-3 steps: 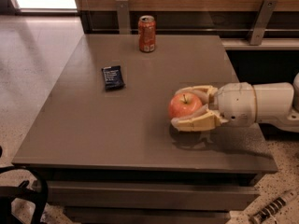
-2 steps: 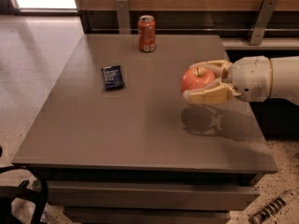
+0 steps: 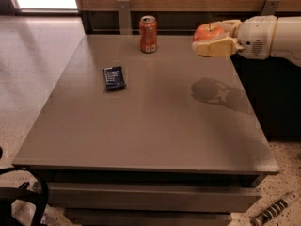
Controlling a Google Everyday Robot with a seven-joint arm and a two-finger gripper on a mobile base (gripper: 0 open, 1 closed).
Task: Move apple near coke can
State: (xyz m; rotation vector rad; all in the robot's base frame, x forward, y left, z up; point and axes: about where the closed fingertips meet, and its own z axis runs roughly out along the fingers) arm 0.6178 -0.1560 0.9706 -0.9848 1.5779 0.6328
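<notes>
Pinching apple [image 3: 209,31] between the two pale fingers [image 3: 216,47] of end effector [image 3: 206,37], one finger showing beneath the fruit, the other behind it. Hanging at upper right of frame, clear of table [image 3: 155,140], about over its back right corner. Throwing shadow [image 3: 212,90] onto the top lower in frame, apart from the apple, so judging the load airborne. Arm [image 3: 268,34] entering from right edge, lying roughly level, pointing left.

Standing upright at top centre of frame, near the table's back edge: can [image 3: 148,34]. Lying left of the end effector, at about the same height in frame, well apart, nothing between. Long axis of can vertical, so judging it easy to topple.

Lying flat left of centre, lower in frame than the can: dark blue packet [image 3: 114,77], off the line of travel.

Judging next move: carrying further back and up, past the table's back edge, keeping the apple held and well clear of the can. Risking: leading fingertips knocking the can over; apple rolling on release.
</notes>
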